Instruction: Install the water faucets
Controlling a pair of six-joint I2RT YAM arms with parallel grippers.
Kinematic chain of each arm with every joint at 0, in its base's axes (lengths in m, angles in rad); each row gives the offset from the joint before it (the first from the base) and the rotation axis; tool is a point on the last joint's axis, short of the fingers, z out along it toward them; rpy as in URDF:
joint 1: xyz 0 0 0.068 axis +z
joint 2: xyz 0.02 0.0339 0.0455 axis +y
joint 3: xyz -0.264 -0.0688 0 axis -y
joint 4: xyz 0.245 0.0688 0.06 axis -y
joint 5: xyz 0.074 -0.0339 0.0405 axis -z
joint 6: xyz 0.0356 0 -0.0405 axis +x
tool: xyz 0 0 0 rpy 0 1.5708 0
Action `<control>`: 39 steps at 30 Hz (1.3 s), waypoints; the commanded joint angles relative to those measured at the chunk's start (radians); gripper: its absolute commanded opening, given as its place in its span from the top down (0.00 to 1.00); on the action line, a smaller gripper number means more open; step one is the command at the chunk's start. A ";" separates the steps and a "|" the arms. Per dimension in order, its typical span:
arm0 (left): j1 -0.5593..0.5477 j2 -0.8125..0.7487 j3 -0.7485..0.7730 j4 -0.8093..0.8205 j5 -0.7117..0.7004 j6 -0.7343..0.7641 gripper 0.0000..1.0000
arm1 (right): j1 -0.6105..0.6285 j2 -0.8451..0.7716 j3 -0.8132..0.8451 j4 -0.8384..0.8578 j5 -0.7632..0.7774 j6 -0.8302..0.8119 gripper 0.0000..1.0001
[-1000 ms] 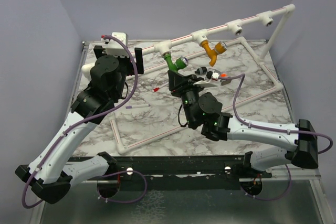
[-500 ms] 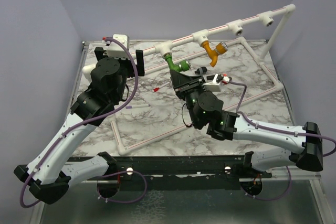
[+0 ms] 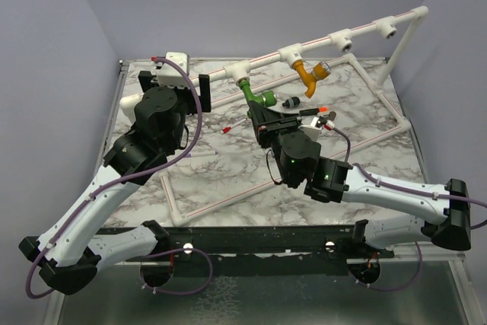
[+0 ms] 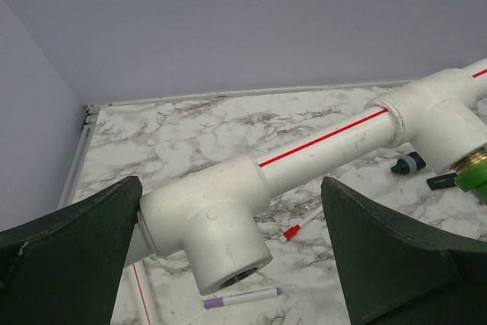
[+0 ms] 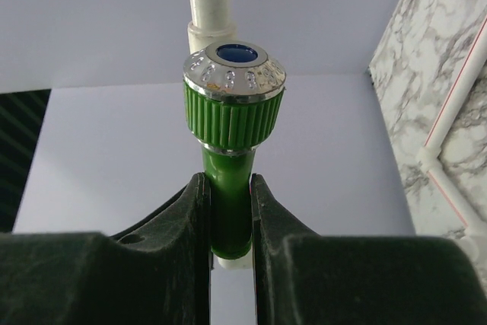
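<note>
Your right fingers (image 5: 199,218) are pinching the bright green plastic faucet (image 5: 233,112), socketed in the white red-striped pipe frame (image 4: 319,142). Left fingers (image 4: 76,249) are gaping around an empty T-socket, not bracing, so twisting risks cross-threading.

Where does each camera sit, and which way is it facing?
Top external: above and behind the bases, looking down on the table; the left arm and right arm show.
Left wrist: faces an empty T-socket between spread left fingers.
Right wrist: looks along the green faucet, clamped by the right fingers.
Shared: top and right wrist both show that faucet.
</note>
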 commanded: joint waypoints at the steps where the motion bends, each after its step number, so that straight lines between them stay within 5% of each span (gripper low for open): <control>1: -0.057 0.008 -0.043 -0.143 0.052 -0.060 0.01 | -0.029 0.026 -0.012 -0.209 -0.012 0.234 0.99; 11: -0.078 -0.013 -0.053 -0.144 0.037 -0.052 0.01 | -0.039 0.065 0.017 -0.262 -0.113 0.358 0.99; 22: -0.084 -0.022 -0.061 -0.144 0.030 -0.049 0.01 | -0.039 0.058 0.003 -0.233 -0.096 0.321 0.55; 39: -0.087 -0.018 -0.057 -0.144 0.011 -0.043 0.01 | -0.039 -0.040 -0.130 0.137 -0.140 -0.024 0.31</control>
